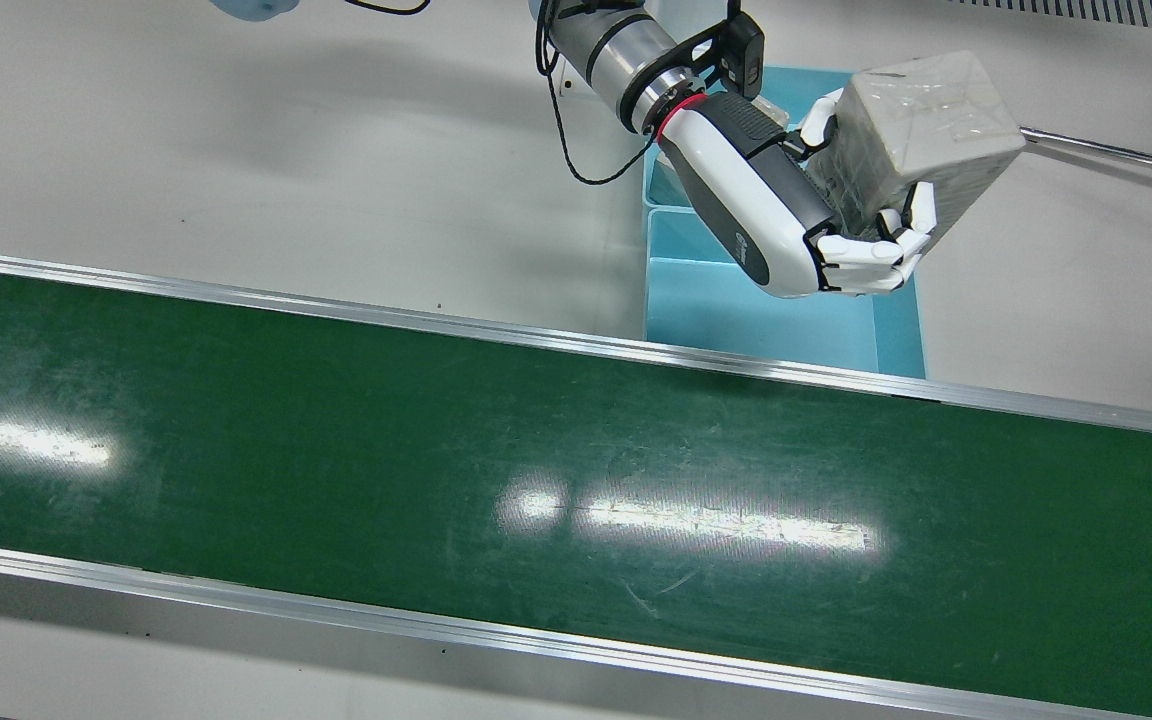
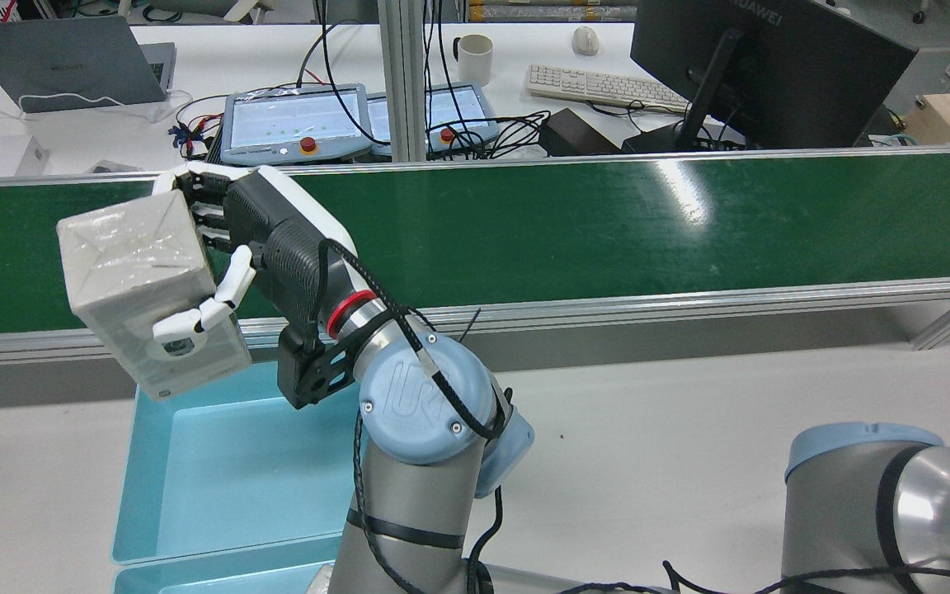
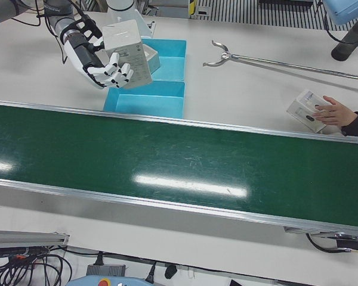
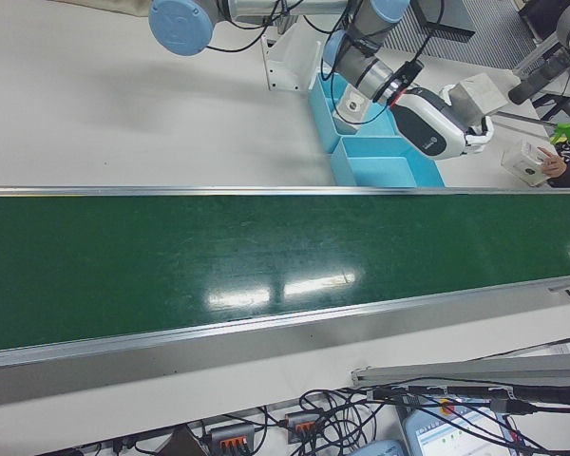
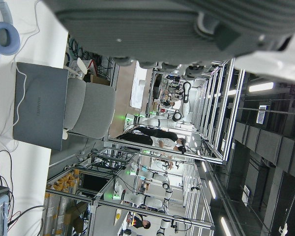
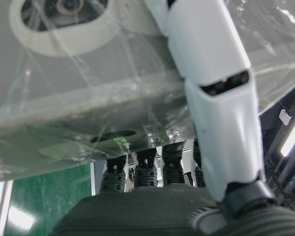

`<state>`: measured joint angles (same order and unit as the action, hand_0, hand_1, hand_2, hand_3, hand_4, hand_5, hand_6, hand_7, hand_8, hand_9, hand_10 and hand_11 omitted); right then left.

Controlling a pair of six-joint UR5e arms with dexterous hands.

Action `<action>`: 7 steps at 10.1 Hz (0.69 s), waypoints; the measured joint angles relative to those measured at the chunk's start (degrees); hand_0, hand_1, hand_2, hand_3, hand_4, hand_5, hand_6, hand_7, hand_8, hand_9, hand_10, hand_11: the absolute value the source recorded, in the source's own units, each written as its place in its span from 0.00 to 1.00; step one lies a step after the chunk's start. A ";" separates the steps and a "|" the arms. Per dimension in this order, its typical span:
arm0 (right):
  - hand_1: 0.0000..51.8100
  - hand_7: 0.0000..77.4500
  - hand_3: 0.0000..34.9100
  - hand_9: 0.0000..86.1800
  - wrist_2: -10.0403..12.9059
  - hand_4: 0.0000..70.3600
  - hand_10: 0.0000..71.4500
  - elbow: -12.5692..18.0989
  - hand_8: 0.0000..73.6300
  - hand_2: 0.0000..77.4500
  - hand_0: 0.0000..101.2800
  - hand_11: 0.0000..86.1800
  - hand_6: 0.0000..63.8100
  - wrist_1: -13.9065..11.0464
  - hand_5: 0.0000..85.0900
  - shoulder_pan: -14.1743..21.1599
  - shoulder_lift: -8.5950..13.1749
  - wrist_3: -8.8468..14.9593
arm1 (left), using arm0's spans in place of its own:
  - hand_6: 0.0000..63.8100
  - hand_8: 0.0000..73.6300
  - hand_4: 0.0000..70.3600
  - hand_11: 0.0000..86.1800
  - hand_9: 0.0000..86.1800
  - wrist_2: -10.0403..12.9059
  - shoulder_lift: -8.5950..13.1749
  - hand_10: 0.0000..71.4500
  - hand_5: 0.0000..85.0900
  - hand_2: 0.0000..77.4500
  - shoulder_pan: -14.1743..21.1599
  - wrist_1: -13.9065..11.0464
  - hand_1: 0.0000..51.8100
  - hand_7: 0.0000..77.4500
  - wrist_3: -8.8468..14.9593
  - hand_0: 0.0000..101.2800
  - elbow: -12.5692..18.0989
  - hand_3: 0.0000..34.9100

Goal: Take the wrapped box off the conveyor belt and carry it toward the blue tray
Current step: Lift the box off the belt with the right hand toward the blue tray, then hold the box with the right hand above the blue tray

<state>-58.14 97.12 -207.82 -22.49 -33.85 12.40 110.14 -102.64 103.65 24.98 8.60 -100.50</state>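
Conveyor belt [image 1: 576, 480], green w/ silver rails, fills the lower two-thirds of the front view, nothing on it. Left arm shows only as a grey and blue joint at lower right of the rear view; its hand's fingers can't be told. Blue tray [image 1: 766, 310] sits upper right of centre, just beyond the belt's far rail, w/ a second tray compartment behind it. Right hand [image 1: 766, 200] hangs above the tray, fingers [image 1: 876, 250] wrapped round the wrapped box [image 1: 926, 120], thumb on the opposite face. Box is held clear of belt and tray, tilted, over the tray's right edge. Far right in the left-front view: metal rod [image 3: 274, 59] on the table, plus a person's hand [image 3: 337, 112] on another small box [image 3: 307, 110].
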 joint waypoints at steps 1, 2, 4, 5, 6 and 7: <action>0.02 0.89 0.05 0.51 0.09 0.62 0.62 2.37 0.72 0.37 0.53 0.53 0.54 0.02 0.60 0.47 -3.15 -0.05 | 0.00 0.01 0.00 0.00 0.00 0.00 0.00 0.01 0.01 0.01 0.00 0.00 0.00 0.01 0.00 0.00 0.00 0.00; 0.02 0.89 0.01 0.51 -0.06 0.47 0.50 4.43 0.72 0.37 0.53 0.56 0.54 0.03 0.79 0.68 -5.78 -0.13 | 0.00 0.01 0.00 0.00 0.00 0.00 0.00 0.01 0.01 0.01 0.00 0.00 0.00 0.01 0.00 0.00 0.00 0.00; 0.02 0.85 0.01 0.48 -1.18 0.33 0.38 6.75 0.75 0.37 0.55 0.46 0.50 0.10 0.73 0.83 -8.27 -0.26 | 0.00 0.01 0.00 0.01 0.00 0.00 0.00 0.00 0.01 0.01 0.00 0.00 0.00 0.01 0.00 0.00 0.00 0.00; 0.27 0.66 0.19 0.35 -1.70 0.16 0.21 7.24 0.64 0.27 0.62 0.36 0.32 0.27 0.47 0.85 -8.07 -0.27 | 0.00 0.01 0.00 0.00 0.00 0.00 0.00 0.01 0.01 0.01 0.00 0.00 0.00 0.01 0.00 0.00 0.00 0.00; 0.27 0.66 0.19 0.35 -2.07 0.16 0.21 7.71 0.64 0.27 0.62 0.36 0.32 0.50 0.47 0.89 -7.22 -0.25 | 0.00 0.01 0.00 0.00 0.00 0.00 0.00 0.01 0.01 0.01 0.00 0.00 0.00 0.01 0.00 0.00 0.00 0.00; 0.52 0.48 0.44 0.20 -2.32 0.01 0.00 8.26 0.44 0.12 0.55 0.02 0.02 0.67 0.19 0.92 -6.16 -0.22 | 0.00 0.01 0.00 0.00 0.00 0.00 0.00 0.01 0.01 0.01 0.00 0.00 0.00 0.01 0.00 0.00 0.00 0.00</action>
<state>-60.47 105.38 -207.15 -21.57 -40.02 12.18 110.14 -102.64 103.64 24.98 8.60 -100.50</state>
